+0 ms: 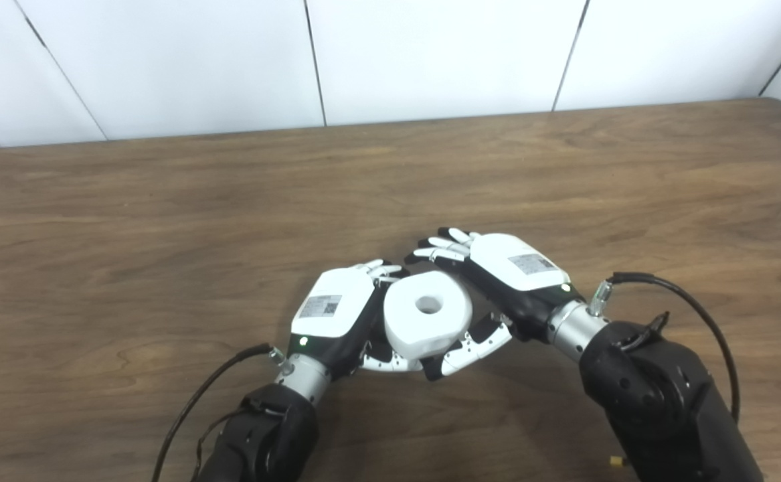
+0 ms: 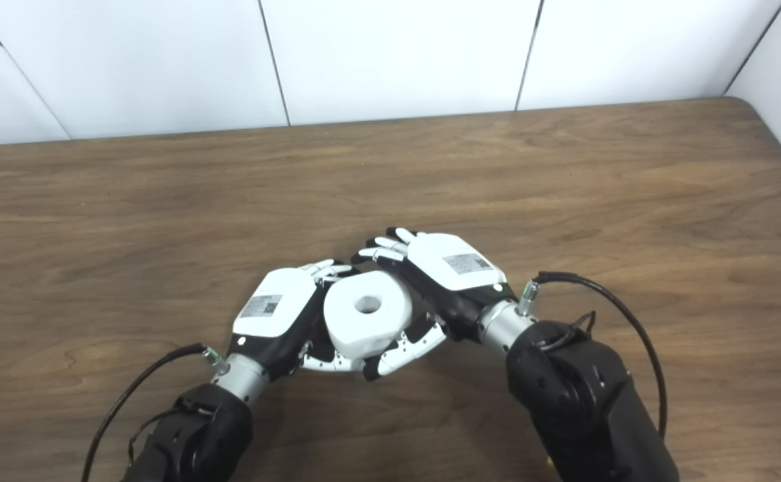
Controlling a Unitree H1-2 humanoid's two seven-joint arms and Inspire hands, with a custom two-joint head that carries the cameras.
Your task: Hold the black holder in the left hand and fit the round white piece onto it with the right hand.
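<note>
The round white piece (image 1: pixel 428 320), thick with a centre hole, sits just above the table between my two hands. My left hand (image 1: pixel 334 314) cups it from the left: its fingers (image 1: pixel 380 270) curl round the back and its thumb (image 1: pixel 390 365) runs underneath. My right hand (image 1: pixel 507 278) grips the piece from the right, fingers (image 1: pixel 440 248) over the far rim and thumb (image 1: pixel 474 348) against the near side. The black holder is hidden under the white piece, inside the left hand's grasp.
The wooden table (image 1: pixel 162 234) stretches wide on all sides of the hands. A white panelled wall (image 1: pixel 430 53) stands behind its far edge. Black cables (image 1: pixel 691 308) loop off both wrists near the front edge.
</note>
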